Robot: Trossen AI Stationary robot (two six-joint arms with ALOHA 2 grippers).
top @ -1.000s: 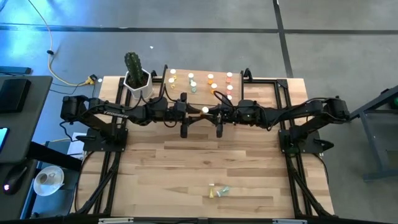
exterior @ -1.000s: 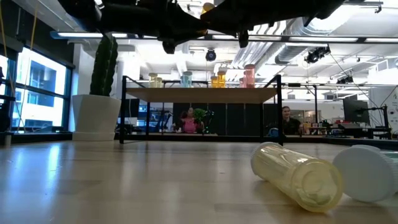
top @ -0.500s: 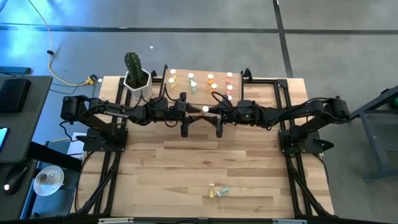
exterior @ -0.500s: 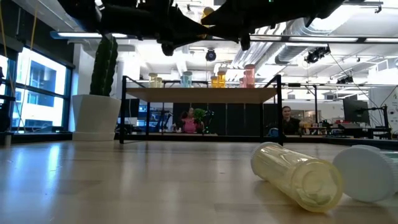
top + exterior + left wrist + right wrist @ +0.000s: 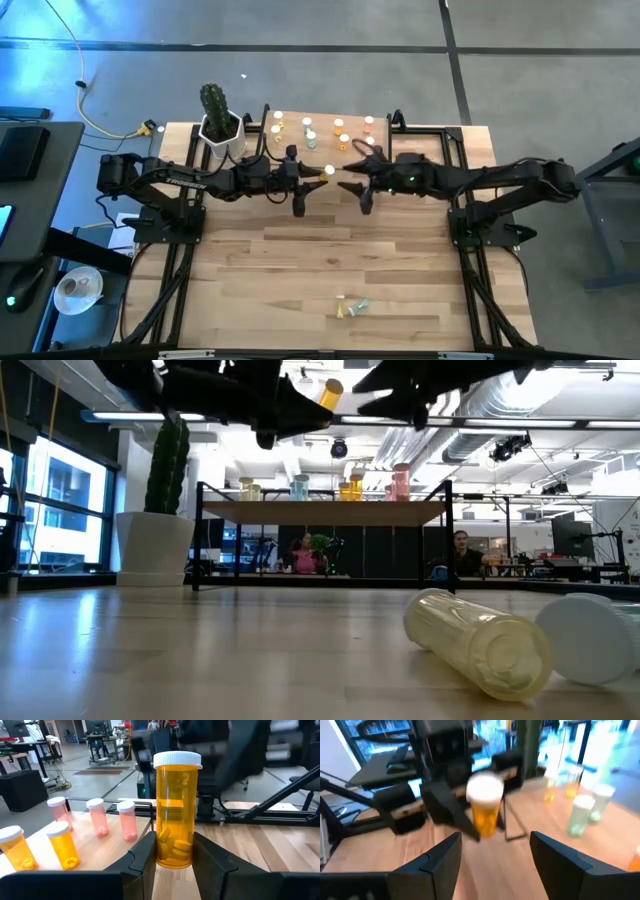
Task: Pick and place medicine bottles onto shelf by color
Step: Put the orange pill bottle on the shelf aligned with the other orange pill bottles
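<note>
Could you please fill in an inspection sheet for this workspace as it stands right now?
Surface: wood-plank tabletop, bare in the middle.
Job's things: orange bottle in the left claw; bottles upright on the shelf; two bottles lying near the front edge.
Clutter: potted cactus beside the shelf.
Grippers: left claw shut on the orange bottle; right claw open, facing it.
Cables: yellow cable on the floor.
Surroundings: people seated beyond the table.

Right wrist view all smeared, orange bottle (image 5: 485,810) just a blur. White cap (image 5: 600,638) cut off at low view's edge. Labels unreadable.
</note>
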